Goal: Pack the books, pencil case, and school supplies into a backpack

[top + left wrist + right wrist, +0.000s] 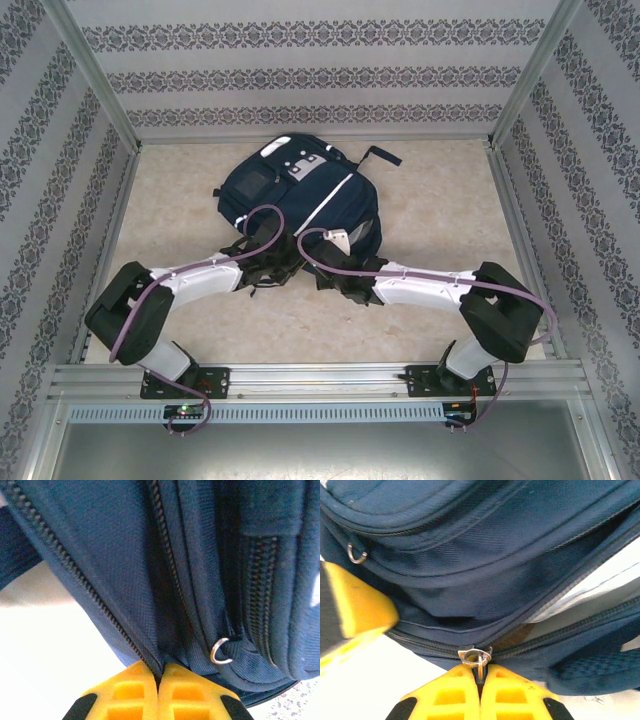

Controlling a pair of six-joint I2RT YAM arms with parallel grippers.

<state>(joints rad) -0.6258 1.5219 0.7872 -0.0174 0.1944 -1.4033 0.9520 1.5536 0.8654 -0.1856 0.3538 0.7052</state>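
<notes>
Both pairs of fingers are pressed together: the left gripper [158, 680] pinches the backpack [115, 555] seam, the right gripper [480, 680] holds the zipper pull [476, 656]. The zipper gapes beside its fingertips, so closing probably remains.

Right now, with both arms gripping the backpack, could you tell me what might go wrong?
1. The right fingers pinch only the small metal zipper pull; it could slip out under a tug.
2. The left fingers clamp just a thin fold of the backpack beside a zipper; that hold may slide off, letting the bag drag along.
</notes>
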